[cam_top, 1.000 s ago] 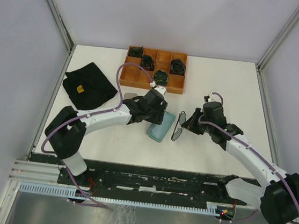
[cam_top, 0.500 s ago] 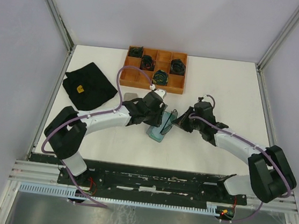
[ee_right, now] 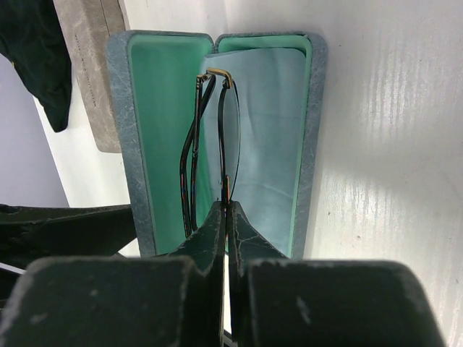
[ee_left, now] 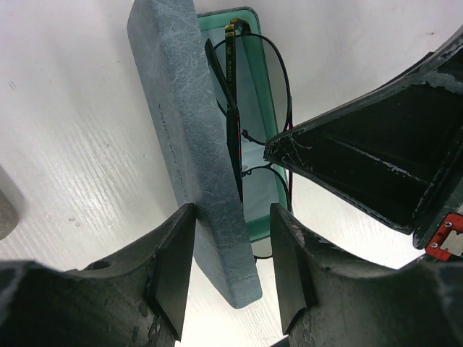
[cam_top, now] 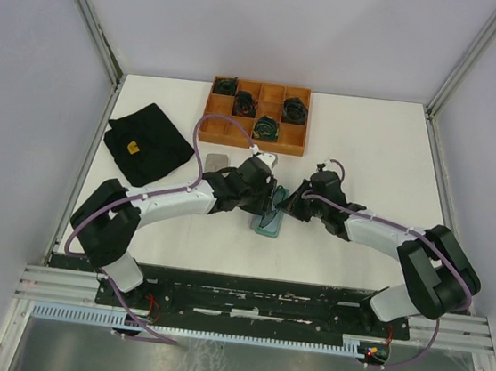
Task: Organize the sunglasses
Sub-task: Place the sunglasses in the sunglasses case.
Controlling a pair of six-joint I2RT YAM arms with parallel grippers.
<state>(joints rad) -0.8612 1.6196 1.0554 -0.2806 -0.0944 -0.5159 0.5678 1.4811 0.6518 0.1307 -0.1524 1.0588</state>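
Overhead, little is shown of the sunglasses (ee_right: 226, 130), since both wrists are crowded over them at the middle of the tabletop (cam_top: 377, 155) and only the near end of the open blue-grey case (cam_top: 268, 227) is uncovered. The lenses are nearly clear and are hard to separate from the green lining behind them, and part of the frame is covered by fingers in both wrist views. The pair is stood on edge inside the case, close to the fold between the base and the raised lid (ee_left: 177, 108). The right end effector (ee_right: 227, 206) is shut, its fingertips pressed together on the thin wire of the frame. The left end effector (ee_left: 232, 211) is held partly apart astride the lid. One finger (ee_left: 173, 275) is laid against the lid's outer face, while a strip of lining is seen between the lid and the other finger, so it cannot be told whether the lid is truly gripped. The case is placed well in from every tabletop edge. A grey case (cam_top: 218, 160) is seen just behind the left wrist, a black cloth (cam_top: 145, 142) is spread toward the left edge, and a wooden tray (cam_top: 219, 127) with dark coiled bundles (cam_top: 267, 128) is set at the far edge. Open white surface is seen behind the right arm and in front of the case.
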